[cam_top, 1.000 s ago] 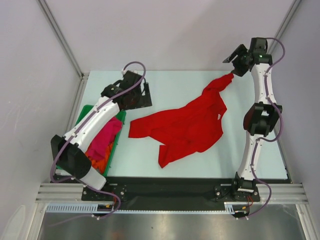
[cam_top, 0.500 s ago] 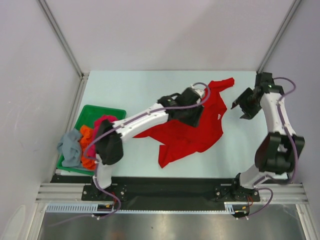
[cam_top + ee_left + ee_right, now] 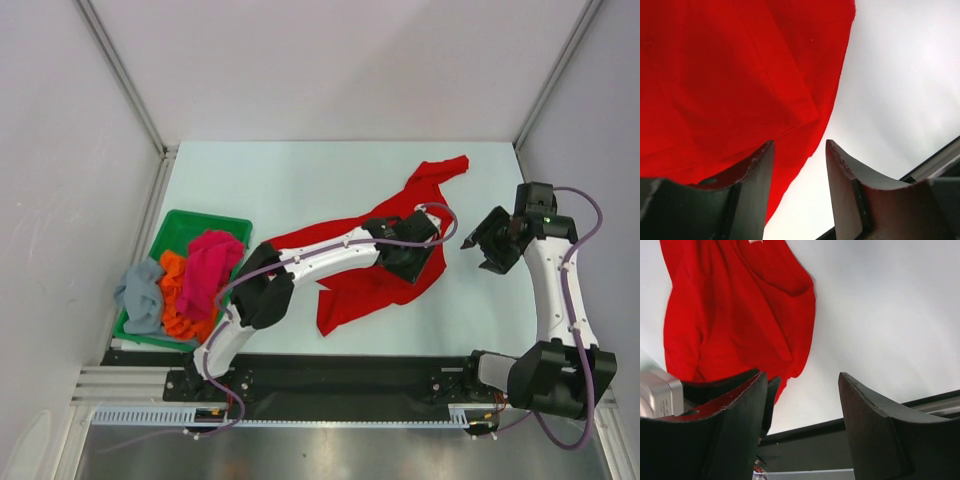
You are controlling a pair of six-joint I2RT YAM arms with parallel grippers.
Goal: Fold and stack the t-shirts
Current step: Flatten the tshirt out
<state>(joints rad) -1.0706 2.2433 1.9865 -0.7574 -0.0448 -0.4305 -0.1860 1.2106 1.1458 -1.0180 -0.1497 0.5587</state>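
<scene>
A bright red t-shirt lies crumpled across the middle of the pale table, one end reaching the far right. My left gripper reaches across over the shirt's right edge; in the left wrist view it is open and empty, the red cloth just under the left finger. My right gripper hovers right of the shirt, open and empty, with the red shirt ahead. A magenta-pink shirt, an orange shirt and a grey-blue shirt lie heaped in the tray.
A green plastic tray stands at the table's left edge. The black front rail runs along the near edge. Pale walls enclose the table on the left, back and right.
My left arm swung from over the tray across to the shirt's right side. My right gripper let go of the shirt's end and came down towards the near right.
</scene>
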